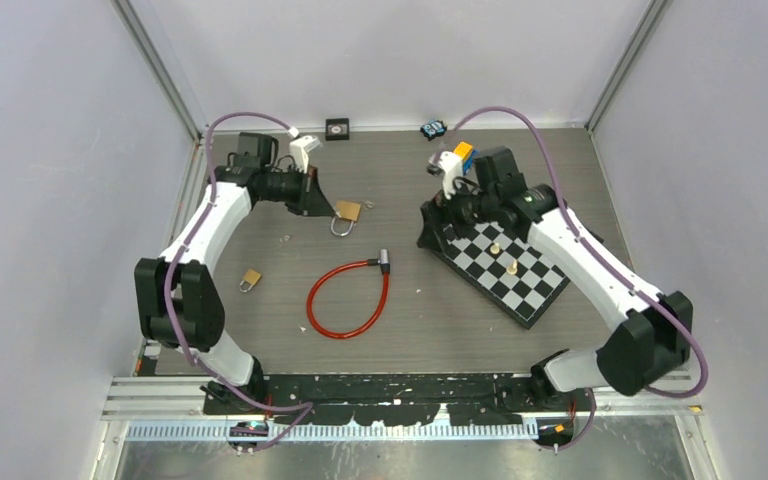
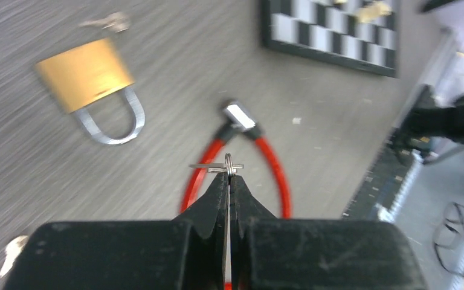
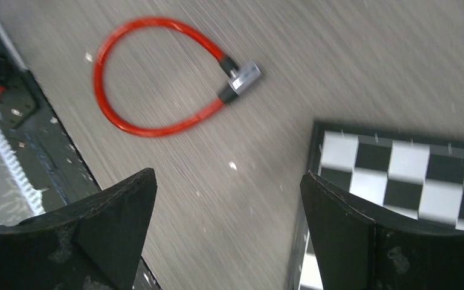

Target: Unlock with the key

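My left gripper [image 2: 229,176] is shut on a thin silver key [image 2: 214,165] with a small ring, held at the fingertips above the table. A brass padlock [image 2: 87,72] with a steel shackle lies flat just beyond it, and in the top view my left gripper [image 1: 320,203] sits right beside this padlock [image 1: 347,211]. Another small key [image 2: 106,23] lies past the padlock. A red cable lock [image 1: 348,300] lies mid-table, its metal head [image 2: 239,115] below the held key. My right gripper [image 3: 228,175] hangs open and empty over the chessboard's corner.
A chessboard [image 1: 505,265] with two small pieces stands at the right, under the right arm. A second small brass padlock [image 1: 250,279] lies at the left. Two small objects [image 1: 337,127] [image 1: 433,129] sit by the back wall. Enclosure walls close in both sides.
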You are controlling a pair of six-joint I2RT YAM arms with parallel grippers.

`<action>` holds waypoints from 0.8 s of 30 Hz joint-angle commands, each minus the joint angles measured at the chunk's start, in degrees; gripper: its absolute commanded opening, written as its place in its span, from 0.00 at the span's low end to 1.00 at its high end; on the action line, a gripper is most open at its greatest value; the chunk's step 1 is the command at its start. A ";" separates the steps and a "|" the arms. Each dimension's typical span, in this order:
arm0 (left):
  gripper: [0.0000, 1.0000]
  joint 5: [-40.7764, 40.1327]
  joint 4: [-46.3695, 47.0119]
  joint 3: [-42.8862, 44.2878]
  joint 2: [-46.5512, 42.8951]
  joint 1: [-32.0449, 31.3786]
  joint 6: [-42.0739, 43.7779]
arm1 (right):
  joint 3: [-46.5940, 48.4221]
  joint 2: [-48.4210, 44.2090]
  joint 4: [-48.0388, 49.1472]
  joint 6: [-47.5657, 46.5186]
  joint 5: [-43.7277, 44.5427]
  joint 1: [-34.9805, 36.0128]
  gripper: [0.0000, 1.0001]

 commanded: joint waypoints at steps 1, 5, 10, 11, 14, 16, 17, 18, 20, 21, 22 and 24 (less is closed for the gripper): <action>0.00 16.00 2.47 -0.01 -4.13 -4.32 -4.83 | 10.84 6.50 2.48 0.84 -8.44 2.78 0.91; 0.00 19.97 10.41 -1.02 -5.11 -9.71 -12.51 | 16.24 12.41 2.59 3.32 -15.05 4.11 0.86; 0.00 22.92 21.34 -2.52 -4.83 -15.20 -23.04 | 15.62 13.44 3.85 2.00 -17.96 5.17 0.80; 0.00 23.46 23.83 -2.90 -4.64 -15.65 -26.17 | 14.95 12.93 3.88 1.39 -18.88 5.17 0.78; 0.00 24.29 31.46 -4.46 -4.07 -16.36 -33.17 | 12.63 11.56 4.37 0.61 -22.65 5.23 0.75; 0.00 24.66 34.67 -5.26 -3.92 -16.54 -35.49 | 10.99 10.63 5.40 0.52 -24.15 5.25 0.73; 0.00 24.67 35.49 -5.49 -3.91 -16.57 -36.07 | 10.39 10.36 5.46 0.43 -24.30 5.26 0.70; 0.00 24.76 36.10 -5.73 -3.91 -16.57 -36.34 | 10.12 10.12 5.70 0.37 -24.26 5.26 0.68; 0.00 24.74 37.33 -6.37 -3.99 -16.65 -37.06 | 9.75 9.99 5.80 0.16 -23.93 5.26 0.60; 0.00 24.73 37.55 -6.57 -4.07 -16.66 -37.20 | 9.74 9.92 5.85 0.15 -23.92 5.26 0.56; 0.00 24.65 37.56 -6.62 -4.13 -16.66 -37.22 | 9.80 9.89 5.86 0.15 -23.95 5.26 0.53; 0.00 24.31 37.60 -6.86 -4.30 -16.66 -37.12 | 9.75 9.62 5.82 0.08 -23.97 5.26 0.47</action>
